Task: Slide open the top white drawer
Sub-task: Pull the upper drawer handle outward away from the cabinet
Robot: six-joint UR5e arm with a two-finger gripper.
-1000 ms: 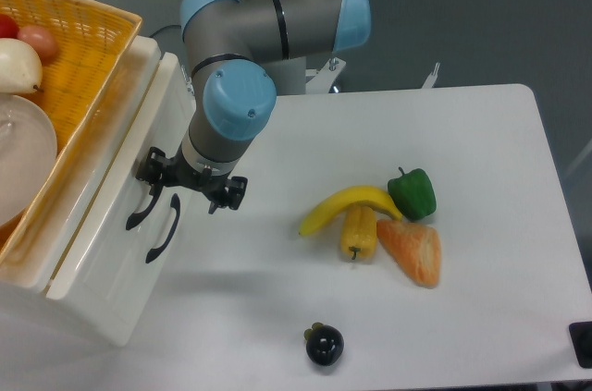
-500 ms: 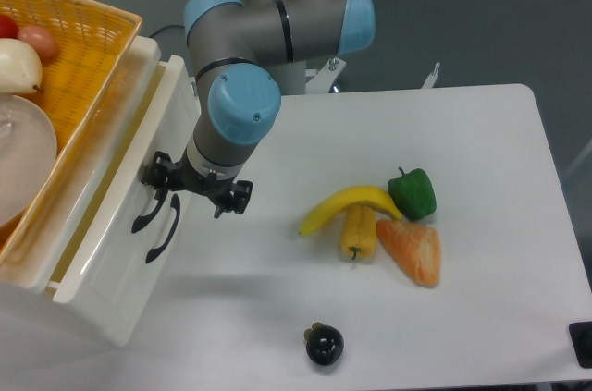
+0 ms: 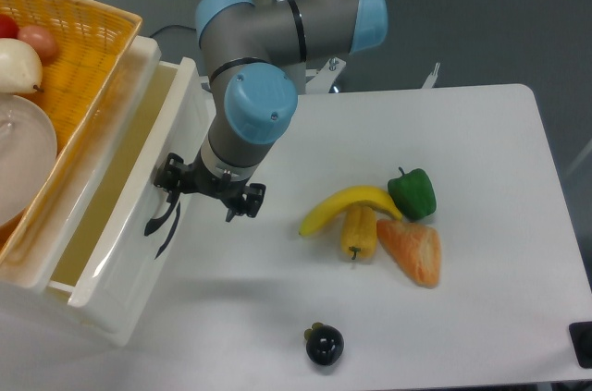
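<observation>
While pincer (image 3: 209, 191) hooks handle | one top white drawer (image 3: 139, 215) open | five foods

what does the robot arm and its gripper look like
The arm is built of thick silver-grey cylindrical segments with rounded light-blue caps at the joints. A grey wrist narrows to a small black two-finger gripper of angular, bracket-like parts. No markings can be made out on it.

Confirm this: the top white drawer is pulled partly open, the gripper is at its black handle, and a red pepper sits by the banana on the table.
One detail is off: the pepper beside the banana is green, not red, as the camera view shows. The top white drawer is indeed partly open, with the gripper at its black handle.
</observation>
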